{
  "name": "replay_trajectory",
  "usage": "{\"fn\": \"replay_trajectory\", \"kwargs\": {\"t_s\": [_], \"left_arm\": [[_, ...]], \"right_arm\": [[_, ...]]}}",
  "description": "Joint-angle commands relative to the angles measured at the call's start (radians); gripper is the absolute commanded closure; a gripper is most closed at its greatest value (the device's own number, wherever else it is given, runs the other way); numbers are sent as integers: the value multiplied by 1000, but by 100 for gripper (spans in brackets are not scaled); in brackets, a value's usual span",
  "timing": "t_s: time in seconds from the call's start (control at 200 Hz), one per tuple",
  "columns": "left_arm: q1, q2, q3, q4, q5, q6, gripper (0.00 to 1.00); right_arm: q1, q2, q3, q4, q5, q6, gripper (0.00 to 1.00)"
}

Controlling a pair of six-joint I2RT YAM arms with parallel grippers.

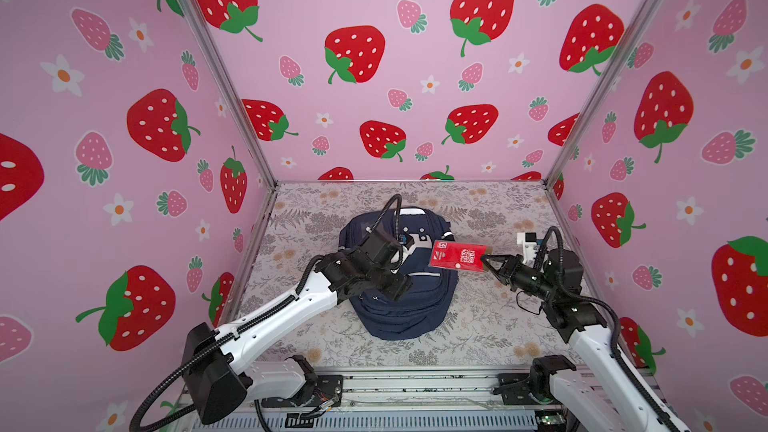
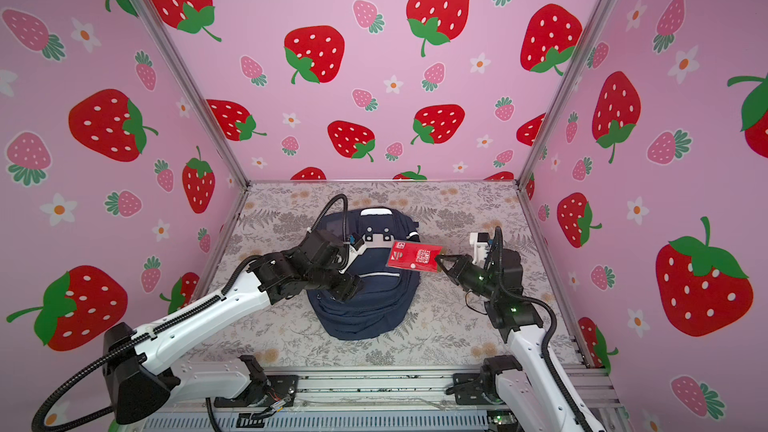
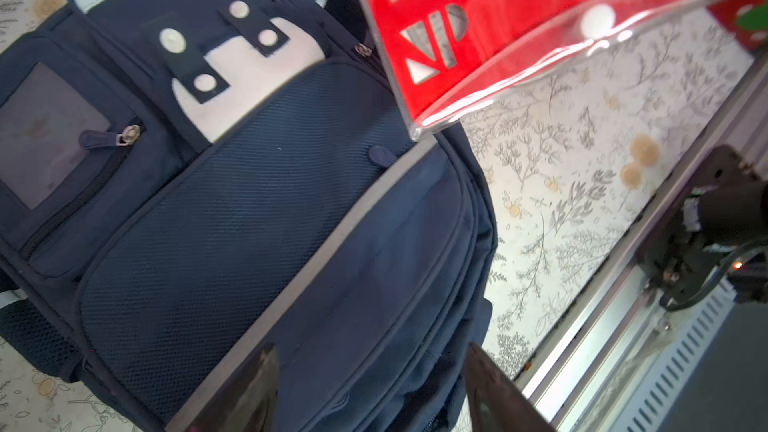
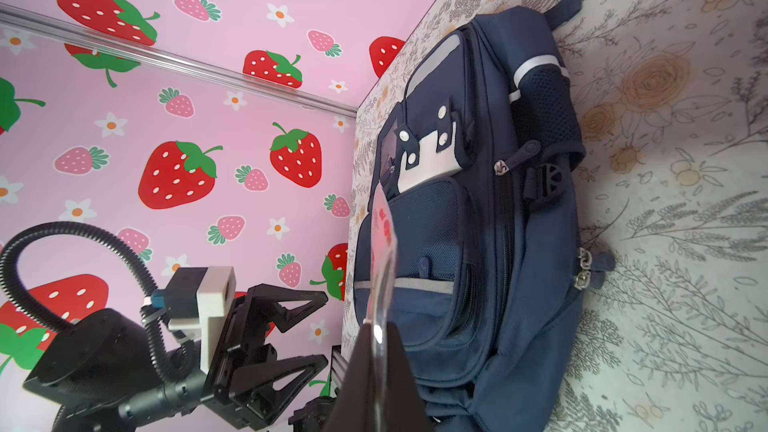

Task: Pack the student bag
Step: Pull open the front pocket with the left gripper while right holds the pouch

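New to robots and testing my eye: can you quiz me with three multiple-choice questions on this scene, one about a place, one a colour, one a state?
1. Where is the red packet relative to the student bag?
A) inside it
B) held over its edge
C) under it
2. What colour is the bag?
A) navy blue
B) green
C) yellow
3. How is the left gripper?
A) shut on the packet
B) shut on a zip
C) open, empty
Answers: 1 B, the right gripper pinches it above the bag's side; 2 A, navy fabric in every view; 3 C, its jaws stand apart, holding nothing.
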Motion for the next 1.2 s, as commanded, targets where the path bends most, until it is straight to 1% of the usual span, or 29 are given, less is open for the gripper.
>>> {"fn": "replay_trajectory", "kwargs": {"t_s": [0.0,0.08,0.19,0.295,0.345,0.425,0.555,0.66,0.745,0.81,0.82,0.84,0.9,1.02,1.115,1.196], "left_arm": [[-48,43,25,-54,-162,67,25],[-69,85,14,-34,-217,71,20],[-109,137,15,-18,-286,104,16],[-139,191,44,-23,-409,133,15],[-146,217,58,-20,-452,140,16],[-158,249,76,-11,-513,149,23],[-162,250,99,12,-558,137,45],[-162,211,100,57,-558,118,59],[-158,182,75,112,-542,118,80],[-154,180,73,127,-534,115,92],[-154,181,74,127,-534,115,93],[-154,183,76,127,-536,115,100],[-152,184,84,126,-541,111,100],[-131,161,92,145,-501,100,100],[-95,131,89,180,-426,77,100],[-52,104,81,209,-331,36,100]], "right_arm": [[-6,-30,-4,-63,-52,-58,100],[-7,-67,-12,-94,-54,-82,100],[-7,-160,-52,-99,-53,-41,100],[-6,-250,-73,-129,-52,1,100],[-6,-277,-74,-149,-51,7,100],[-7,-294,-71,-187,-49,-1,100],[-6,-309,-72,-214,-50,-2,100],[-7,-350,-63,-252,-48,-4,100],[-7,-380,-45,-300,-54,-24,100],[-6,-407,-27,-343,-57,-39,100],[-6,-413,-22,-349,-56,-41,100],[-6,-422,-14,-361,-59,-46,100],[-7,-446,6,-404,-61,-59,100],[-6,-493,11,-463,-74,-59,100],[-6,-534,-11,-471,-85,-42,100],[-5,-563,-34,-458,-94,-29,100]]}}
